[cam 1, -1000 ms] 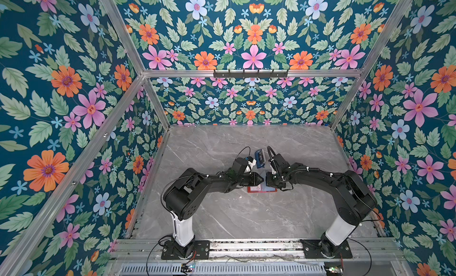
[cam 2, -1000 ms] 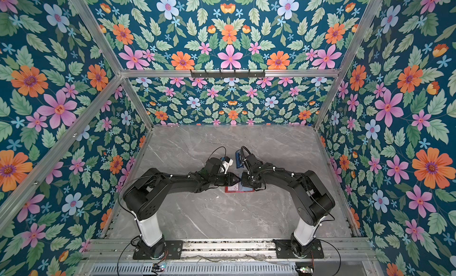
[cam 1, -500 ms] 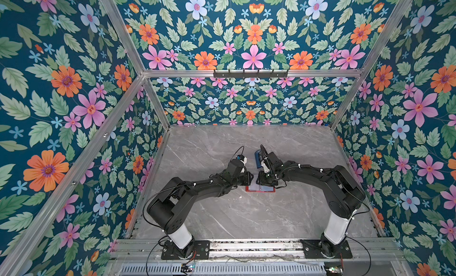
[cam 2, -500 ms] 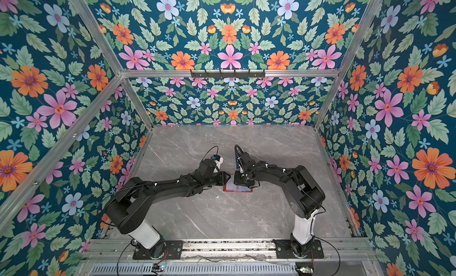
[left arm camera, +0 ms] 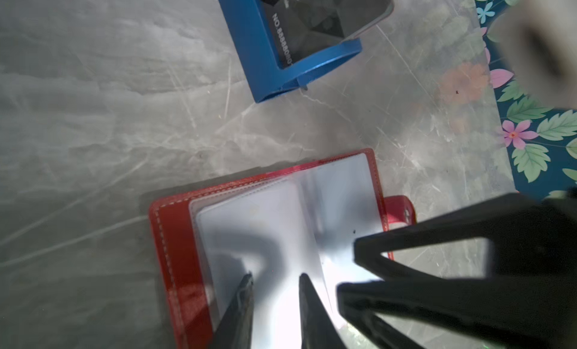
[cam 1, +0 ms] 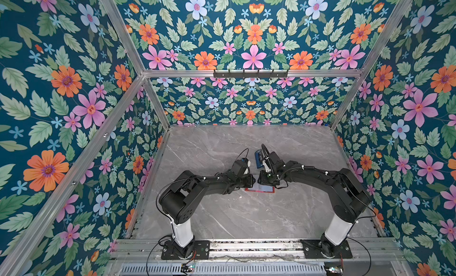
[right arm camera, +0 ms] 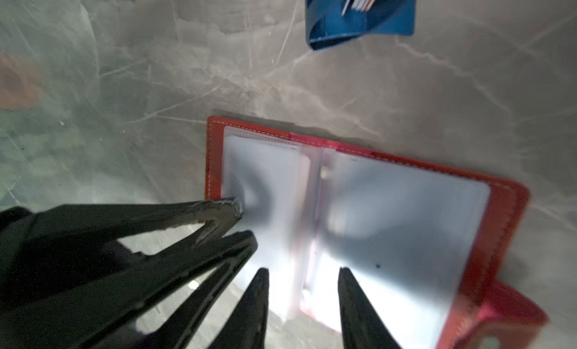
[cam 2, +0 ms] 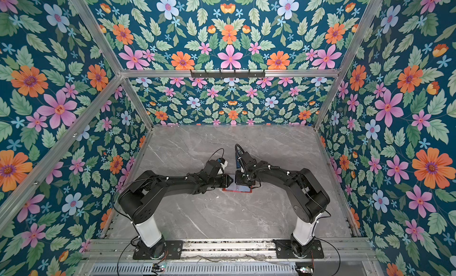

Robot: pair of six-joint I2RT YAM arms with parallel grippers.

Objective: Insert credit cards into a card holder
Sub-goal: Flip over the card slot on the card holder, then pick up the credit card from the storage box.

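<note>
Against half a second back: left arm (cam 1: 209, 183) folded up again, elbow high, close to the pose of a second back; no shift of the red wallet (cam 1: 261, 189). Open flat mid-table on the grey marble tabletop (cam 1: 246, 220), clear sleeves (right arm camera: 406, 213) up, snap tab (left arm camera: 399, 210) out to one side. Over the sleeves, left gripper (left arm camera: 276, 278) with jaws apart, nothing clamped, tips at the page away from the tab; right gripper (right arm camera: 303, 275) likewise released, straddling the fold. Just beyond the wallet, apart from it, a blue rack (left arm camera: 259, 60) with cards (right arm camera: 362, 0) on edge inside. Pale sheets in the sleeves, card or not unclear. Floral walls (cam 1: 74, 94) on three sides, metal frame (cam 1: 172, 73) above. Grippers close together, tip to tip; bare table toward the back wall, both sides and the near rail (cam 1: 246, 246).
</note>
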